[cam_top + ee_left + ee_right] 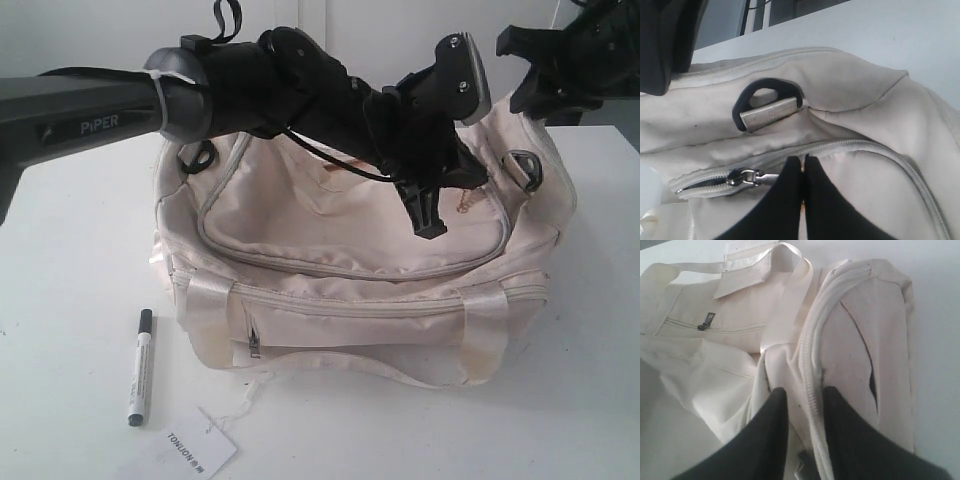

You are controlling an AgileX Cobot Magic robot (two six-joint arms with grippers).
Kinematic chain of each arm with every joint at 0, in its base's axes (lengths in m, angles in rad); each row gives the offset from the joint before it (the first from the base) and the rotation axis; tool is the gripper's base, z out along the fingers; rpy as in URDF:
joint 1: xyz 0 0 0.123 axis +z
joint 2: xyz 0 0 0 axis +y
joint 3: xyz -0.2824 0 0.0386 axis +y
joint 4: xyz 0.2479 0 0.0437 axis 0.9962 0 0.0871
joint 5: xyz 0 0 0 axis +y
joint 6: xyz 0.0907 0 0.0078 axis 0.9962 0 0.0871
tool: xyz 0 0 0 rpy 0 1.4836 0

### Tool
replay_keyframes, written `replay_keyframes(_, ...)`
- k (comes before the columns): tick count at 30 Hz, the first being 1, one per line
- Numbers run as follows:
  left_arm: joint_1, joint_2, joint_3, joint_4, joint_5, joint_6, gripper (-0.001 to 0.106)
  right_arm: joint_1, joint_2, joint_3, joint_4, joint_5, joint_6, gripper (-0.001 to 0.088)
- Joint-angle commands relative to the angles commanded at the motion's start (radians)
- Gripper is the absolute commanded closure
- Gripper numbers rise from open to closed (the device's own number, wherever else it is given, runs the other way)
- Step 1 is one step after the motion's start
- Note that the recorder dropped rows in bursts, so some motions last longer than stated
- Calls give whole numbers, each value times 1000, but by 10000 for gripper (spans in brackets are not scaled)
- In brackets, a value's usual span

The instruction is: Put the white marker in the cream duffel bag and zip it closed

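Clenched, the left claw [802, 159], black fingers [830, 200] tip to tip over the cream duffel bag [350, 235] and touching the tab of the metal zip pull [746, 177]; hard to tell whether actually pinching that tab. Beside the pull, a short dark slit in the zip. Close by, a black end ring [738, 106] on a fabric loop. Released, the right claw [805, 390], fingers parted either side of a corded zip edge at the bag's end, with fabric between them. Seen from the exterior camera, left arm reaching across to about two o'clock on the bag's top flap. Bag in the middle of the worktop [70, 260], flap lying down. Outside the bag, the white marker [141, 367], flat on the worktop at eight o'clock from it, near but apart, black cap toward twelve. At five o'clock from the marker's dark end, just beside it, a paper tag [200, 442].
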Motion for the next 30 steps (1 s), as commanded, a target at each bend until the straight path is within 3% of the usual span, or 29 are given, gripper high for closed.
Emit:
replay_keyframes(7, 0, 7, 0, 4, 0, 13, 1053, 7, -9, -60, 64, 82, -11, 609)
replay_keyframes(11, 0, 7, 0, 4, 0, 81, 1053, 11, -2, -60, 74, 91, -11, 606)
replay_keyframes(19, 0, 5, 0, 4, 0, 164, 1053, 46, 42, -60, 90, 103, -11, 506)
replay_keyframes(30, 0, 5, 0, 4, -5, 184, 1053, 68, 112, -60, 86, 105, -7, 498)
